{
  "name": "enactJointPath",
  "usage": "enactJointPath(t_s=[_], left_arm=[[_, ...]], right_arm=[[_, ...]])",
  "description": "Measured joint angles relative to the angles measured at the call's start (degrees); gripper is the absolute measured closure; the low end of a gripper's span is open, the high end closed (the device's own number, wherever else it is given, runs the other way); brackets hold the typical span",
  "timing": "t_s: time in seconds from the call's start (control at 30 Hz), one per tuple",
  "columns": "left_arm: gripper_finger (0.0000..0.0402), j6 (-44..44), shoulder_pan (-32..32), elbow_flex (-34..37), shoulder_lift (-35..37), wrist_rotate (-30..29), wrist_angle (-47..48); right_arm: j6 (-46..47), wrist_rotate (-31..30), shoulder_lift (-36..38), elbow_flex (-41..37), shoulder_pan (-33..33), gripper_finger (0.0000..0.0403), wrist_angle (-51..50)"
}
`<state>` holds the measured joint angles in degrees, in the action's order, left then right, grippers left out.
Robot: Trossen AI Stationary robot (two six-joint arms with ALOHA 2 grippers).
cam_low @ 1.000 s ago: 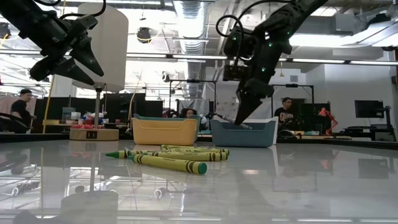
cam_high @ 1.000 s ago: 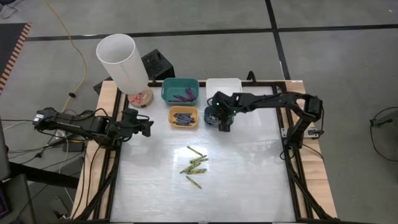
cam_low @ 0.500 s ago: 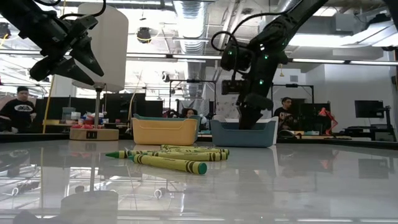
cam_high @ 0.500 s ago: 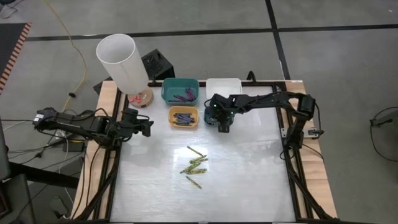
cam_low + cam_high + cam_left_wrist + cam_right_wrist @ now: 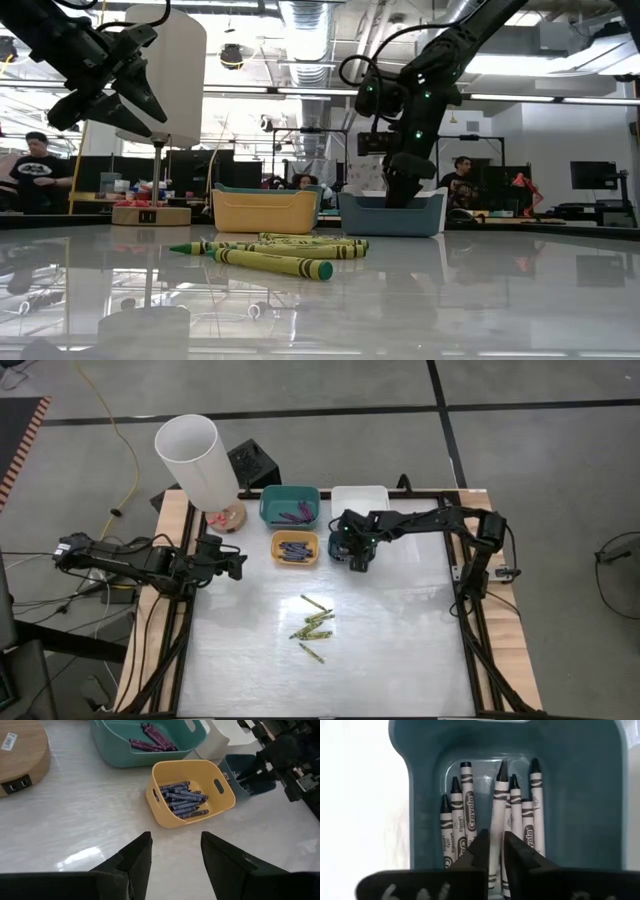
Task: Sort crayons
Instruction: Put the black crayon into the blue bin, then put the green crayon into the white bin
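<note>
Across the pale glossy table [image 5: 400,650], backed by a workshop where people are seen, a white cylinder [image 5: 195,458] stands beside teal [image 5: 290,505], yellow [image 5: 295,548] and slate bins [image 5: 420,820]. Yellow-green crayons [image 5: 315,624] are left mid-table. The right gripper [image 5: 493,851] is lowered into the slate bin, narrowly parted around a grey crayon [image 5: 497,810]; the left gripper [image 5: 175,852] is held open, empty, near the left edge.

The table top [image 5: 500,300] looks like smooth, glossy white laminate that mirrors the lamps, and its side borders [image 5: 172,520] show bare wood grain. The yellow bin [image 5: 192,792] and the teal bin [image 5: 125,750] look like smooth plastic with a soft shine. The crayons [image 5: 497,815] have matt paper wrappers, and the round base [image 5: 20,750] is pale wood.
</note>
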<state>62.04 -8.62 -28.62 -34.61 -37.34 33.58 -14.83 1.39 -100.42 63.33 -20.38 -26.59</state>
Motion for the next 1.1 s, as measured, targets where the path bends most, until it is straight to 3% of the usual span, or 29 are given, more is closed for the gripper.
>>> enactJointPath(t_s=[0.2, 0.43, 0.57, 0.7, 1.1], left_arm=[[0.0242, 0.0, 0.0, 0.0, 0.0, 0.0, 0.0], [0.0242, -0.1, 0.0, 0.0, 0.0, 0.0, 0.0], [0.0242, -0.4, 0.0, 0.0, 0.0, 0.0, 0.0], [0.0242, -1.6, 0.0, 0.0, 0.0, 0.8, 0.0], [0.0242, -6.0, 0.0, 0.0, 0.0, 8.3, 0.0]], right_arm=[[0.0, 0.0, 0.0, 3.8, 0.5, 0.0337, -3.0], [4.5, 0.0, 0.0, 16.8, 1.9, 0.0336, -13.5], [9.3, 0.1, 0.1, 23.5, 5.1, 0.0336, -16.7], [15.4, -0.2, 0.1, 25.7, 10.1, 0.0336, -13.8], [28.9, -18.0, -0.2, 23.6, 25.1, 0.0336, -9.0]])
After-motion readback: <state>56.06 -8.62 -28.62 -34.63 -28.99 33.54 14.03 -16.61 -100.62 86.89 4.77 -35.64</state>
